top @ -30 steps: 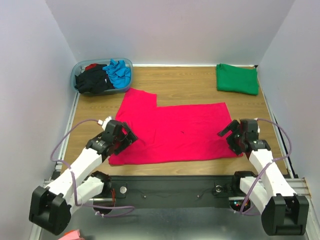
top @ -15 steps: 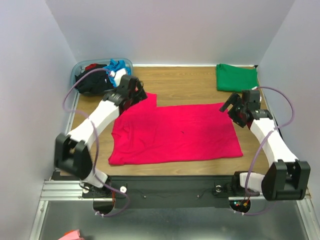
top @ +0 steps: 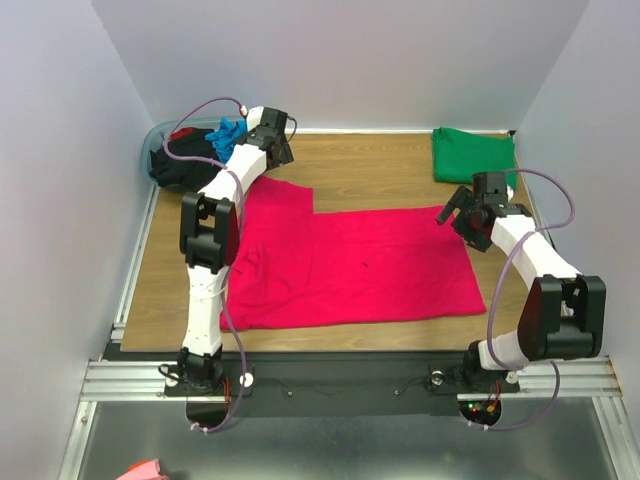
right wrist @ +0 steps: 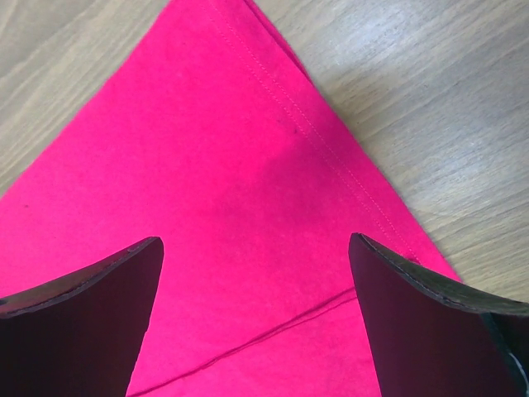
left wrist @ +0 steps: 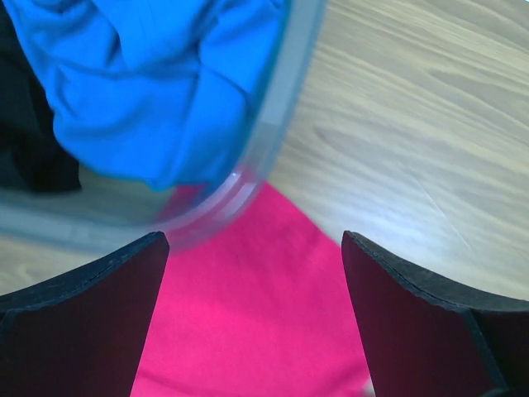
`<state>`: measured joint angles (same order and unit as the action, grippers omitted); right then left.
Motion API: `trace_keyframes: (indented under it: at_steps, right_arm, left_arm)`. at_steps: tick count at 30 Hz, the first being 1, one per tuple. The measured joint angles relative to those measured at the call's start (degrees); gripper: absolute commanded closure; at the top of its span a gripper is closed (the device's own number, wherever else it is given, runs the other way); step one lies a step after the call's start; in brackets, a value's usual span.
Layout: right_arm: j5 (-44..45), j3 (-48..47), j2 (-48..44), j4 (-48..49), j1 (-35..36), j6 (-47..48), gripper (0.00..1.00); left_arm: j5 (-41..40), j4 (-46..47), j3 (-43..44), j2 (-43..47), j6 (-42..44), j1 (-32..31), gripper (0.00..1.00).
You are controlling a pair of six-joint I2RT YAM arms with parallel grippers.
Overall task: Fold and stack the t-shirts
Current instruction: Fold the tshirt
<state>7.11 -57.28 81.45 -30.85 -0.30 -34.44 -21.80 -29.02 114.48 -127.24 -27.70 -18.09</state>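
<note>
Carried both hands away from the near edge within the last second: took the left hand (top: pixel 277 140) from the near left corner of the magenta-red shirt (top: pixel 350 265) out to the tub (top: pixel 152 140), and took the right hand (top: pixel 452 212) from the near right corner to the far right one.

Keeps both hands spread wide, gripping nothing.

Counts five shirts, plus one tub and two hands:
- Finds the magenta-red shirt flat on the worktop (top: pixel 370 170), its sleeve tip directly under the left hand and its far right corner directly under the right hand.
- Finds the turquoise-blue shirt (top: pixel 228 135) bunched inside the tub, just ahead and to the left of the left hand's fingers.
- Finds the black shirt (top: pixel 180 165) and a dark red one in the same tub, further left of that hand.
- Finds the green shirt (top: pixel 474 156) folded, near and beyond the right hand, apart from it.

Shows a stitched hem along the red corner in the right wrist view, with bare wood beyond it.
</note>
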Motion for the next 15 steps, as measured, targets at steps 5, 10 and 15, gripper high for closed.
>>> trace_keyframes:
  at_steps: [5,10,15]
  right_arm:
    - [0.5,0.0,1.2,0.0,0.0,0.2,0.0]
    - [0.5,0.0,1.9,0.0,0.0,0.2,0.0]
    - [0.5,0.0,2.2,0.0,0.0,0.2,0.0]
  left_arm:
    - [-1.7,-0.8,5.1,-6.3,2.4,1.1,0.04]
    - [-1.8,-0.7,5.6,-6.9,3.4,1.2,0.13]
    - [-0.6,1.0,4.7,-6.8,3.4,1.3,0.13]
